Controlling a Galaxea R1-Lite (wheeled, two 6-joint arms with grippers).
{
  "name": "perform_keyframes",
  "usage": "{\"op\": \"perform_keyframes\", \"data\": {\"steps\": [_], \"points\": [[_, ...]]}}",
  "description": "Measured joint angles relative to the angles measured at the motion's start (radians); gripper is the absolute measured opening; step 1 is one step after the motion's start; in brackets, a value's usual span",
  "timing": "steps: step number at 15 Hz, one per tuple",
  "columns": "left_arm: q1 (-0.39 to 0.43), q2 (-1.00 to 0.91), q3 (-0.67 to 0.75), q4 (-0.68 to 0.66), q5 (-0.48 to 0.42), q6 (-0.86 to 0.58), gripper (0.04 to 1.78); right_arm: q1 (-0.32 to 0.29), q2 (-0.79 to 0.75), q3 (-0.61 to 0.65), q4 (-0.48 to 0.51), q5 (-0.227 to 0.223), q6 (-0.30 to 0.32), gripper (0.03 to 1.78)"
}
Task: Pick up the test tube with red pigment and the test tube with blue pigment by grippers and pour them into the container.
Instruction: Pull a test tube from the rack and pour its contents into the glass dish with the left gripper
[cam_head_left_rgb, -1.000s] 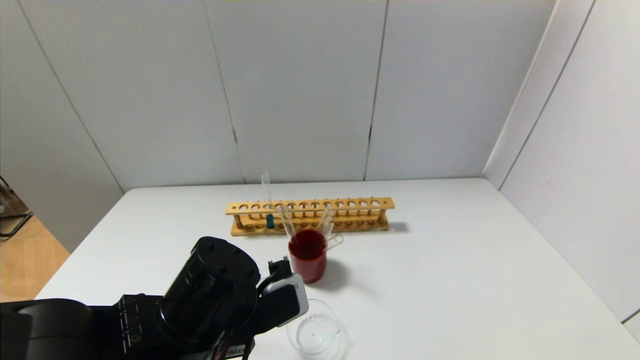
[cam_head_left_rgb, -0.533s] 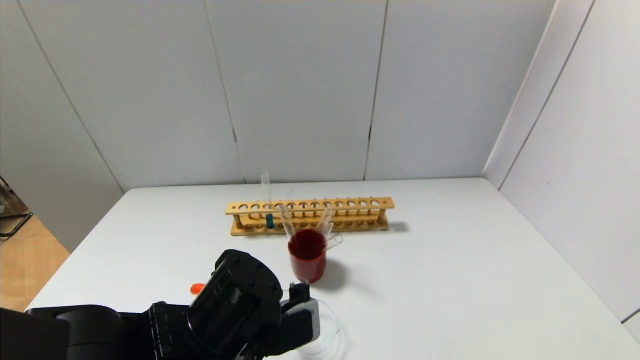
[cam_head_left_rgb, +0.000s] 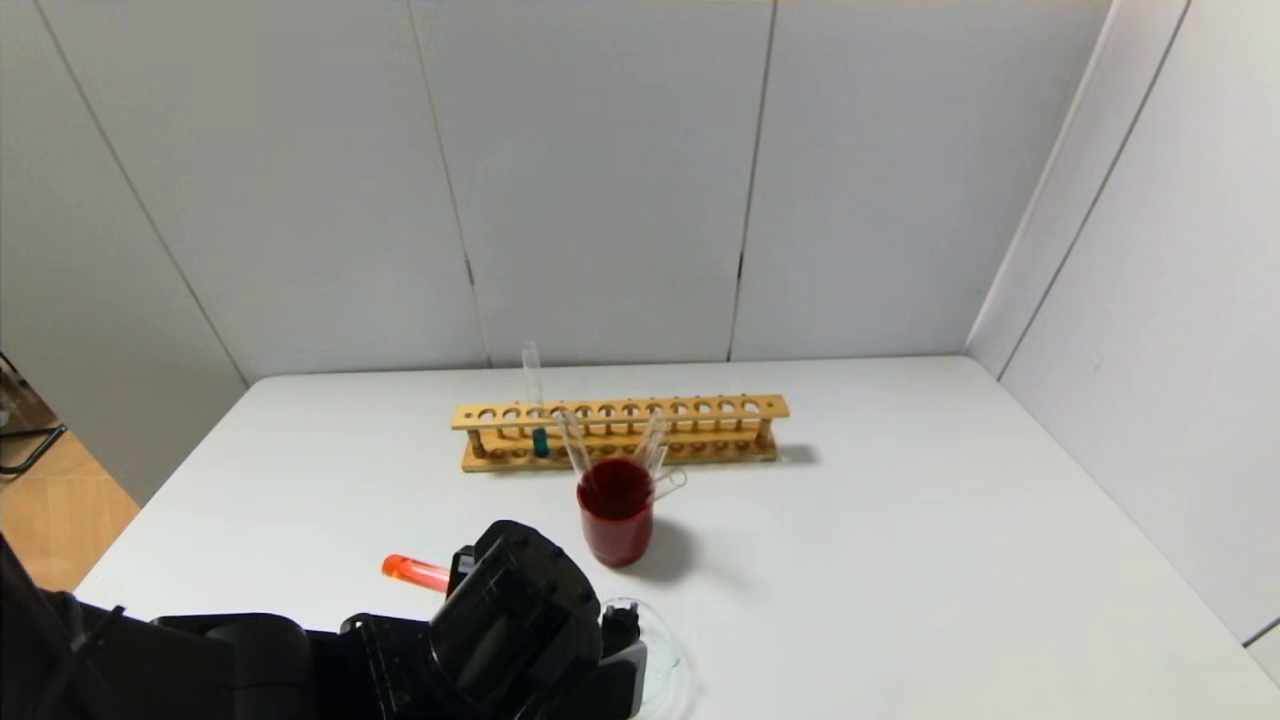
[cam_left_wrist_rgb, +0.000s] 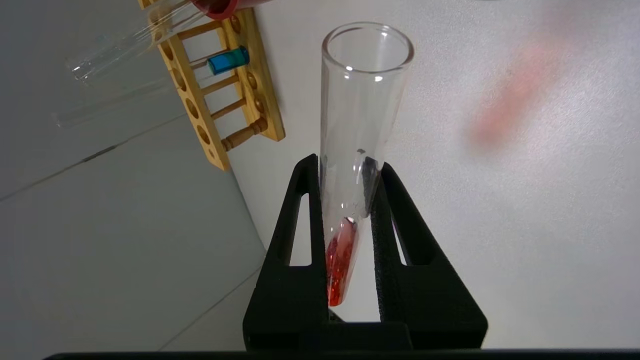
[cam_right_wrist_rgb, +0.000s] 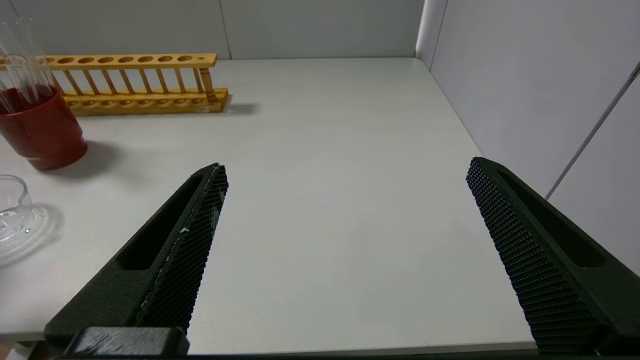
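Observation:
My left gripper (cam_left_wrist_rgb: 346, 165) is shut on the test tube with red pigment (cam_left_wrist_rgb: 356, 125), gripping its lower part. The orange-red liquid (cam_left_wrist_rgb: 340, 260) sits at the round end. In the head view the tube's red end (cam_head_left_rgb: 410, 570) sticks out to the left of my left wrist (cam_head_left_rgb: 520, 620), low over the table's near side. The clear glass container (cam_head_left_rgb: 665, 660) is just right of that wrist and partly hidden by it. It also shows in the right wrist view (cam_right_wrist_rgb: 11, 202). The test tube with blue pigment (cam_head_left_rgb: 540, 441) stands in the rack, also seen in the left wrist view (cam_left_wrist_rgb: 227, 59). My right gripper (cam_right_wrist_rgb: 347, 167) is open and empty over the table's near right side.
A wooden tube rack (cam_head_left_rgb: 700, 408) stands across the middle of the table. A dark red cup (cam_head_left_rgb: 615, 520) with colourless tubes leaning in it stands just in front of the rack. White walls close in the back and the right side.
My left wrist has come down a little and turned. The tube's red end, hidden a second ago, now sticks out to the left. The wrist covers more of the container.

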Motion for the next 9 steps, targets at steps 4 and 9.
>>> {"op": "perform_keyframes", "data": {"steps": [4, 9], "points": [[0.000, 0.041, -0.043, 0.000, 0.041, 0.076, 0.31, 0.001, 0.000, 0.000, 0.000, 0.000, 0.000, 1.74], [-0.022, 0.099, -0.079, 0.001, 0.066, 0.103, 0.31, 0.001, 0.000, 0.000, 0.000, 0.000, 0.000, 1.74]]}}
